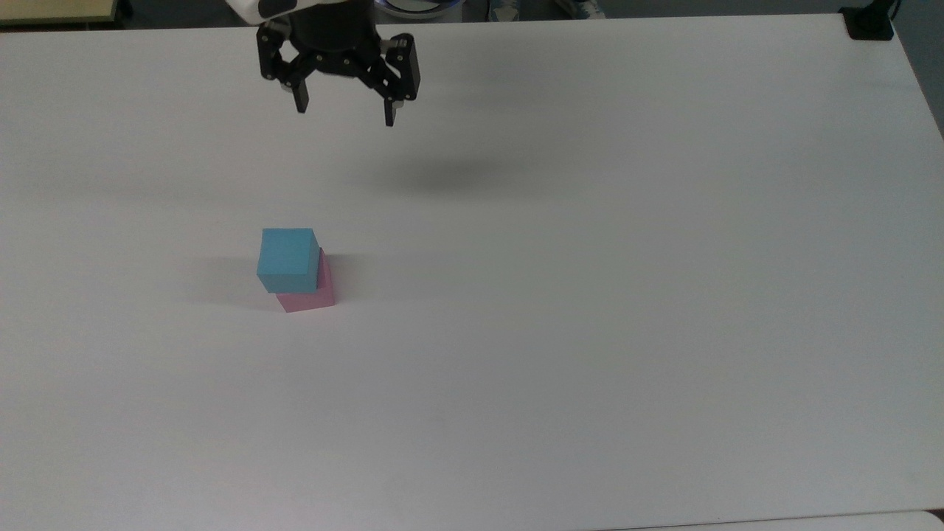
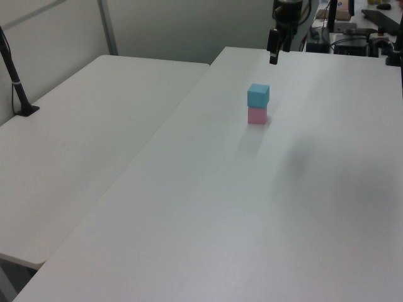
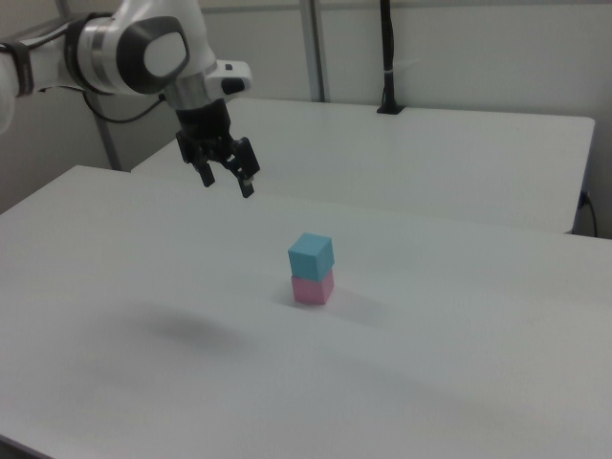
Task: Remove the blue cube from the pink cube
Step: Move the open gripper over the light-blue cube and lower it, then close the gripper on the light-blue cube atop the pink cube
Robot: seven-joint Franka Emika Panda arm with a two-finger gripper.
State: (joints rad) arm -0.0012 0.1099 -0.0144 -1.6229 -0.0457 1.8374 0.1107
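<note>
My pincer (image 1: 344, 116) hangs in the air above a white table (image 1: 590, 295), near the far edge at the upper part of the top view, with both black fingers pointing down and spread wide apart, nothing between them. In the right view my pincer (image 3: 228, 181) sits at the end of my white and grey arm (image 3: 134, 48), up and to the right view's left of the two cubes. In the left view my pincer (image 2: 273, 55) appears edge-on near the upper edge, beyond the cubes. The blue cube (image 1: 287, 259) rests on top of the pink cube (image 1: 310, 295), and the pair stands on the table well apart from my fingers, towards the top view's left of centre. The blue cube sits a little askew on the pink one, so in the top view a strip of pink shows along its right and lower sides. In the right view the blue cube (image 3: 311, 256) is turned slightly against the pink cube (image 3: 313, 288) beneath it. In the left view the blue cube (image 2: 258, 95) stands directly over the pink cube (image 2: 257, 115). A soft dark shadow (image 1: 442, 173) lies on the table below my pincer. A second white table (image 2: 82, 145) stands alongside at the left view's left
</note>
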